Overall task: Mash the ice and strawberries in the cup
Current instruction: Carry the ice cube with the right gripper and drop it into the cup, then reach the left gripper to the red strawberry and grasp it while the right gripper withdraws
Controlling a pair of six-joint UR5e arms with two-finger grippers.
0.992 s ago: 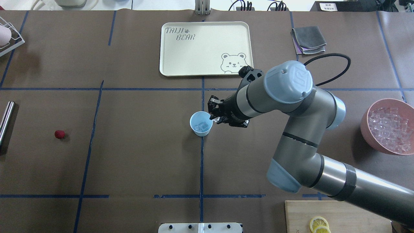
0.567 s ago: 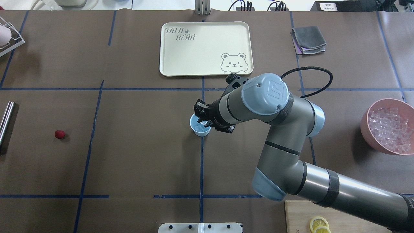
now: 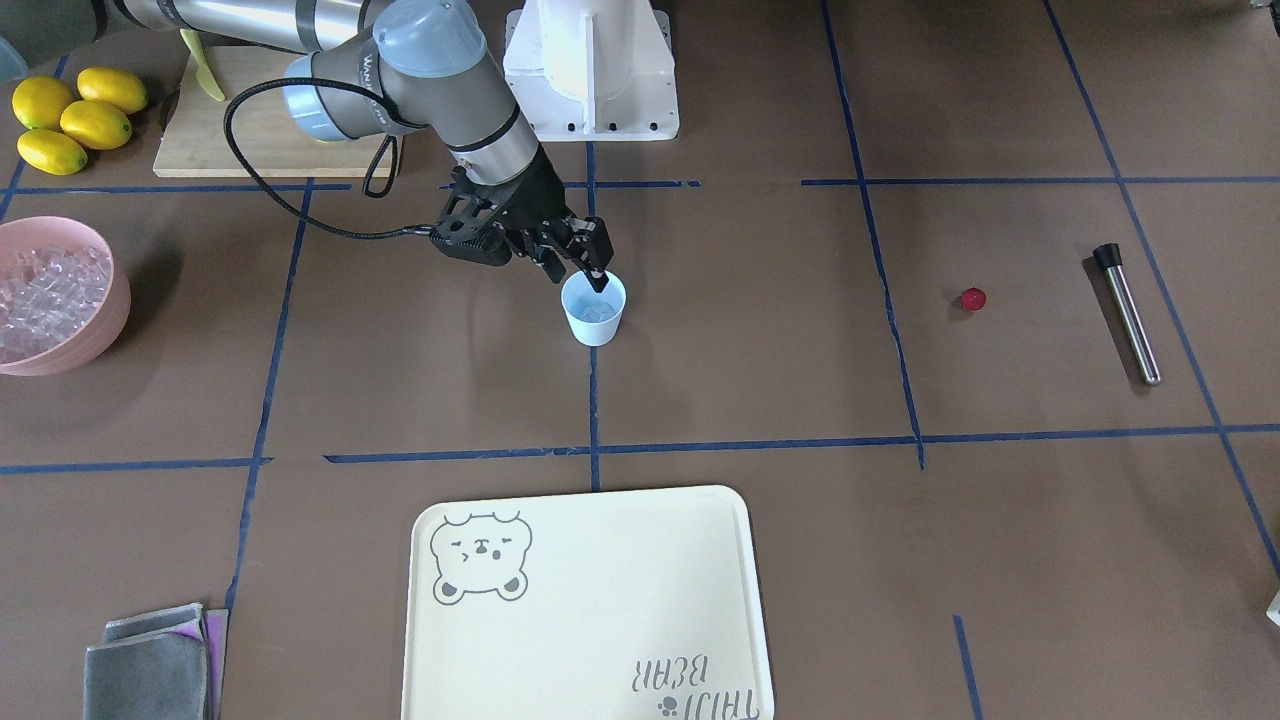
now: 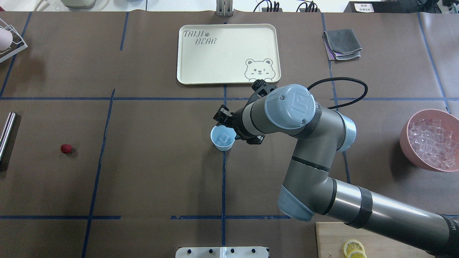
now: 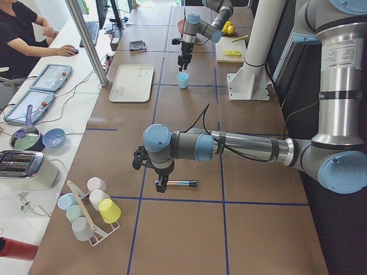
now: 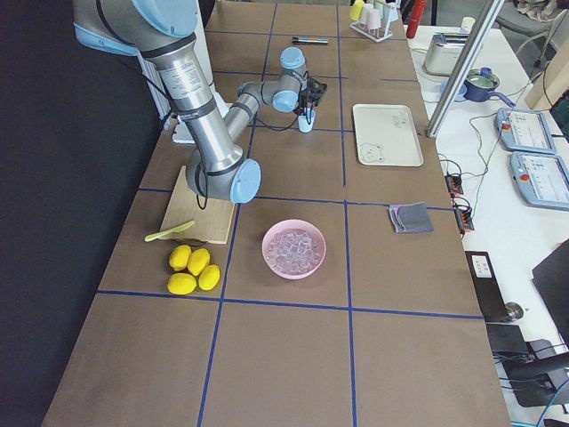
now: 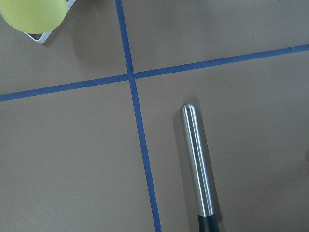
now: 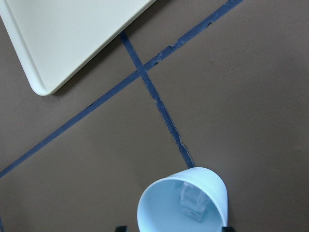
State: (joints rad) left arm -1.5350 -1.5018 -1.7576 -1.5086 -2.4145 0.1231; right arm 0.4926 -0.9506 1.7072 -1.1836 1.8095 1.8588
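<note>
Cup (image 4: 223,138): pale blue plastic, tapered, round-rimmed, upright mid-worktop (image 4: 150,172) on a blue tape line.
Ice (image 8: 193,205): clear glassy cubes at the cup's bottom.
Strawberry (image 4: 66,148): small, dark red, roundish, well apart from the cup.
Right gripper (image 3: 578,268): black, fingers apart, empty, just above the rim.
Left gripper (image 5: 162,184): over a smooth steel rod (image 7: 197,164); apart or together, cannot tell.
</note>
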